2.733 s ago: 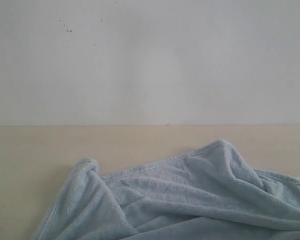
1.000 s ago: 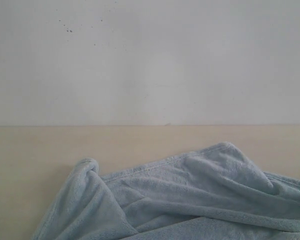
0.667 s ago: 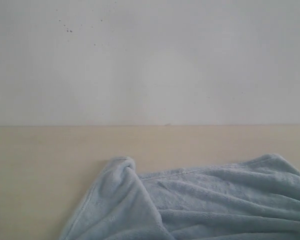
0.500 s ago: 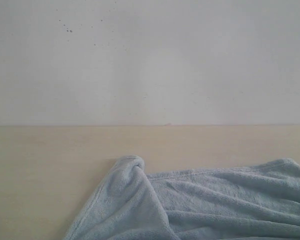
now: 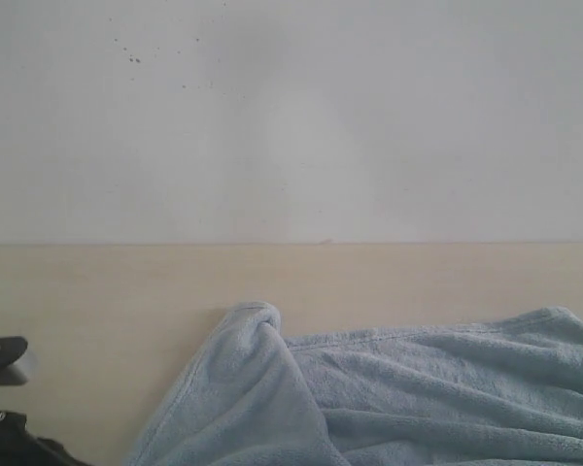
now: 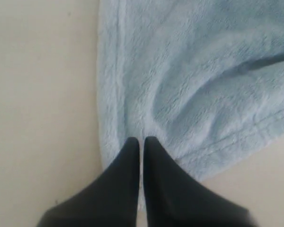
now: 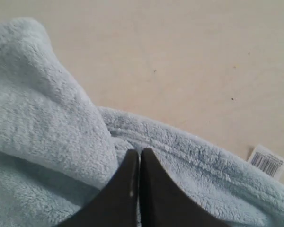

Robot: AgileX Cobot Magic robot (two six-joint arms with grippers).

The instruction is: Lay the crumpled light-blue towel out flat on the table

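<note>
L pincer (image 6: 141, 140), R pincer (image 7: 139, 152) clenched above towel (image 5: 418, 388); label (image 7: 267, 161) near R; wall (image 5: 291, 116) behind.

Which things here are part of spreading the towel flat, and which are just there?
Part of the job:
towel
table
left claw and right claw, both shut above the towel

Just there:
wall with a few dark specks
</note>
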